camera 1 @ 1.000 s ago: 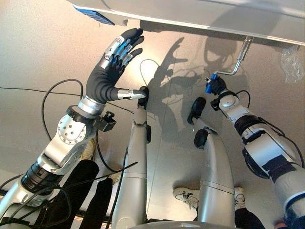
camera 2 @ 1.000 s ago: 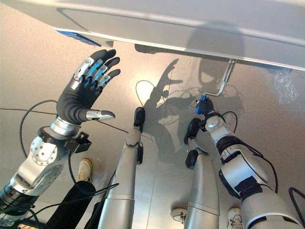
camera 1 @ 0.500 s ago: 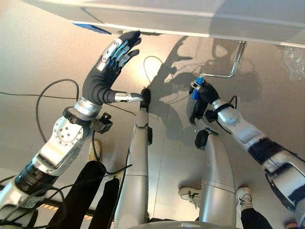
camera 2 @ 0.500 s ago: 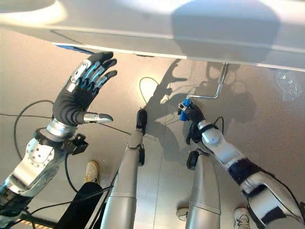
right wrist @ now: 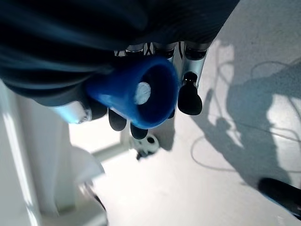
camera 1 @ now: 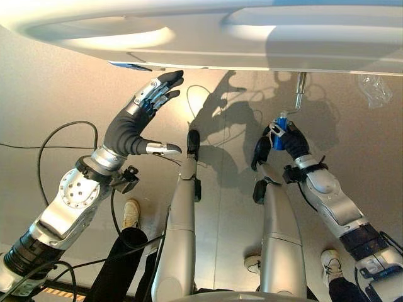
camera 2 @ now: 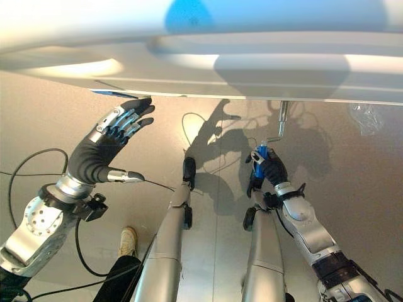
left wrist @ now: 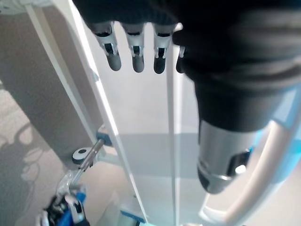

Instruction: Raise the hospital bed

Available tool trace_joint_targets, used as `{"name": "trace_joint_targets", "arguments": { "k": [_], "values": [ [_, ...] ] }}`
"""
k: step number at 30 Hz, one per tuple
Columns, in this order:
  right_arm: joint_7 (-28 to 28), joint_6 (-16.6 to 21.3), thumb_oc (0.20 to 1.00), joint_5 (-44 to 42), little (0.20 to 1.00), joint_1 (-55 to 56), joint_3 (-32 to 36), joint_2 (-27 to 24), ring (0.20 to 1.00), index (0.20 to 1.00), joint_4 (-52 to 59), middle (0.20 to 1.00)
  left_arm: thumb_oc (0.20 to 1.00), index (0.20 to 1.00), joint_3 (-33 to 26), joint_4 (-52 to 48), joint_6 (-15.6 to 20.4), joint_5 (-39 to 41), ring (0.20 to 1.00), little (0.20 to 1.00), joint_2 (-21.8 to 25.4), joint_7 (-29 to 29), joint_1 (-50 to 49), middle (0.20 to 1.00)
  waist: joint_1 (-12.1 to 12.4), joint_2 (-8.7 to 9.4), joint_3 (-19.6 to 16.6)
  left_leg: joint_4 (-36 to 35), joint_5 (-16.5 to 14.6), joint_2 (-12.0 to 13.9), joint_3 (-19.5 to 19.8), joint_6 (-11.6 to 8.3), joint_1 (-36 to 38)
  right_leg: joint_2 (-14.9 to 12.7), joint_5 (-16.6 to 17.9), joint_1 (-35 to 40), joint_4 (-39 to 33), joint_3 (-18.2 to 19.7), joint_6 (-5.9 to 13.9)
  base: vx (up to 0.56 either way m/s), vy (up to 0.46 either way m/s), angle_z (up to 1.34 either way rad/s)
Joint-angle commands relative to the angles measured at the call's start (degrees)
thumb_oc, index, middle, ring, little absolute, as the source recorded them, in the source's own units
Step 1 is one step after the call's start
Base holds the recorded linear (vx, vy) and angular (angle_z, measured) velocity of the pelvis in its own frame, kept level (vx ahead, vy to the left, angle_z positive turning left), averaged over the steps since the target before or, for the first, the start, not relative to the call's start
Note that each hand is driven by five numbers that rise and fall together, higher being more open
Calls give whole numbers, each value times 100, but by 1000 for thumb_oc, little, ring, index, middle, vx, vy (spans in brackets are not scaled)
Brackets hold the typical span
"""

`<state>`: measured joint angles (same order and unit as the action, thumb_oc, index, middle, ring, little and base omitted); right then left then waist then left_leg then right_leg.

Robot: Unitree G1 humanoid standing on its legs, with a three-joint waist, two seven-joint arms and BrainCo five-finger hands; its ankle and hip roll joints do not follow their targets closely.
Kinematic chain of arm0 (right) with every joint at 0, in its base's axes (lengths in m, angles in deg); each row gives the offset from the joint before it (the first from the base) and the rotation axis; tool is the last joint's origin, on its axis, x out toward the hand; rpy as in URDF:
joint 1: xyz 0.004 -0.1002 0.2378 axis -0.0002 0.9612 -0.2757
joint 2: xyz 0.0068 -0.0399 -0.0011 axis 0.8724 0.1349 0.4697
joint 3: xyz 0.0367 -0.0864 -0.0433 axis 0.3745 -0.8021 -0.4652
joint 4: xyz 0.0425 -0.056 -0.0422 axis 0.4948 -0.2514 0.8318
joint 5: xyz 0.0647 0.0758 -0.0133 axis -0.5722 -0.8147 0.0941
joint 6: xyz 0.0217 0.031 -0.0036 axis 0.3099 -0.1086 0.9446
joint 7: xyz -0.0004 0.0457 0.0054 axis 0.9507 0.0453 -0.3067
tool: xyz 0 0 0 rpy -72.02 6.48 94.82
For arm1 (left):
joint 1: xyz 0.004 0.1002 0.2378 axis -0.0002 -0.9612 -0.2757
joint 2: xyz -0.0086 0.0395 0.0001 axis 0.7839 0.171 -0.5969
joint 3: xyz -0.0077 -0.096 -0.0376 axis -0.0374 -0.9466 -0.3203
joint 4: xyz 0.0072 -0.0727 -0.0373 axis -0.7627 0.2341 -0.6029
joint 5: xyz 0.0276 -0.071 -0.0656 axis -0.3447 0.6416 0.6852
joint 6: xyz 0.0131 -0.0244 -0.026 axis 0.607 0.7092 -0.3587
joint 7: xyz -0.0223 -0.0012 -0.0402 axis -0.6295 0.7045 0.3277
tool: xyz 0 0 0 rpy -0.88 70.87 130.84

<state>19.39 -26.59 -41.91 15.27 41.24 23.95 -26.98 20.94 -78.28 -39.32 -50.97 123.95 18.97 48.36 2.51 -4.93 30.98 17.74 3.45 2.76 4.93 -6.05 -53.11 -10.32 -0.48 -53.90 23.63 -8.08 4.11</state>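
- Your left hand is raised beside the foot end of the bed, its fingers straight and loosely spread, holding nothing. The tips look close to the bed's lower edge, but I can't tell whether they touch it. Keep that hand flat there as a brace, clear of the crank's sweep.
- The crank sticks out from under the bed's edge, on your right side. Its metal arm points up, with the blue handle at the high end.
- Your right hand is wrapped around that blue handle, fingers curled over it.
- To turn it well, I'd say keep the grip loose enough for the handle to spin in your palm, and lead the circle from the arm, not the wrist.
- Carry the handle round in a full, even circle about the shaft, and don't pull outward, or the arm may bind or slip free.
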Motion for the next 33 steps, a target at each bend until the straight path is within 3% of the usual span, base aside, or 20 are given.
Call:
{"name": "trace_joint_targets", "arguments": {
  "k": [1, 2, 3, 8, 13, 15, 16, 17, 20, 27, 33],
  "values": [
    [39, 1989, 200, -402, 200, -282, 959, -44, 200, 200, 1991, 200, 1000, 1000, -263, -630, 232, -140, 1000, 1000, -138, -135, -307, 1000, -305, 192, -118, -324, 121, -269, -163, 21, 326, -26, 128, 503, -421, 74, 495, 0, 0, 0],
    [39, 1988, 200, -401, 200, -281, 959, -43, 200, 200, 1992, 200, 1000, 1000, -263, -631, 232, -140, 1000, 1000, -138, -135, -308, 1000, -305, 192, -118, -324, 121, -269, -163, 21, 327, -26, 128, 504, -421, 74, 495, 12, -35, -2],
    [283, 2159, 200, -611, 200, -192, 1528, 108, 200, 200, 1815, 200, 1000, 1000, -418, -641, 227, -89, 1000, 1000, -273, -152, -321, 1000, -353, 178, -118, -393, 119, -268, -159, -3, 420, -29, 96, 581, -446, 92, 492, 0, 0, 0],
    [648, 2410, 200, -773, 200, -184, 2168, 281, 200, 200, 1500, 200, 1000, 1000, -607, -688, 212, -16, 1000, 1000, -440, -202, -339, 1000, -379, 149, -118, -460, 107, -262, -170, -15, 511, -22, 68, 625, -459, 116, 477, 4, -8, 0],
    [1233, 2522, 200, -608, 200, -168, 2714, 120, 200, 200, 764, 200, 1000, 1000, -704, -687, 223, 36, 1000, 1000, -499, -219, -232, 1000, -421, 156, -118, -504, 141, -251, -172, -8, 556, -2, 112, 668, -519, 140, 478, -4, -5, 1],
    [1229, 2527, 200, -614, 200, -154, 2710, 115, 200, 200, 753, 200, 1000, 1000, -691, -682, 224, 37, 1000, 1000, -501, -220, -241, 1000, -421, 155, -118, -495, 91, -250, -172, -11, 597, -4, 64, 706, -504, 140, 484, 0, 0, 0],
    [1624, 2549, 200, -476, 200, -127, 2970, -38, 200, 200, 143, 200, 1000, 1000, -713, -684, 231, 75, 1000, 1000, -505, -225, -180, 1000, -440, 166, -118, -526, 133, -251, -172, -8, 592, -1, 108, 685, -517, 145, 481, 0, 0, 0],
    [1624, 2553, 200, -476, 200, -117, 2965, -43, 200, 200, 132, 200, 1000, 1000, -701, -679, 231, 75, 1000, 1000, -508, -225, -186, 1000, -440, 166, -118, -519, 86, -251, -172, -11, 632, -2, 62, 721, -503, 146, 487, -8, -36, 2],
    [2063, 2433, 200, -287, 200, -75, 3147, -250, 200, 200, -874, 200, 1000, 1000, -676, -662, 229, 18, 1000, 1000, -457, -186, -134, 1000, -449, 161, -118, -528, 82, -249, -165, -11, 664, -4, 56, 755, -519, 139, 492, 4, -18, 3],
    [2411, 2137, 200, -100, 200, -151, 3123, -682, 200, 200, -2181, 200, 1000, 1000, -571, -630, 241, 0, 1000, 1000, -283, -107, -9, 1000, -411, 165, -118, -542, 123, -244, -140, 2, 641, 4, 89, 761, -538, 115, 495, -1, -11, 2],
    [2395, 1803, 200, -227, 200, -297, 2871, -1205, 200, 200, -3555, 200, 1000, 1000, -307, -613, 198, -11, 1000, 1000, -78, -49, 90, 1000, -381, 168, -118, -541, 68, -252, -128, 3, 708, -7, 45, 829, -523, 93, 522, 8, -4, 1]
  ]
}}
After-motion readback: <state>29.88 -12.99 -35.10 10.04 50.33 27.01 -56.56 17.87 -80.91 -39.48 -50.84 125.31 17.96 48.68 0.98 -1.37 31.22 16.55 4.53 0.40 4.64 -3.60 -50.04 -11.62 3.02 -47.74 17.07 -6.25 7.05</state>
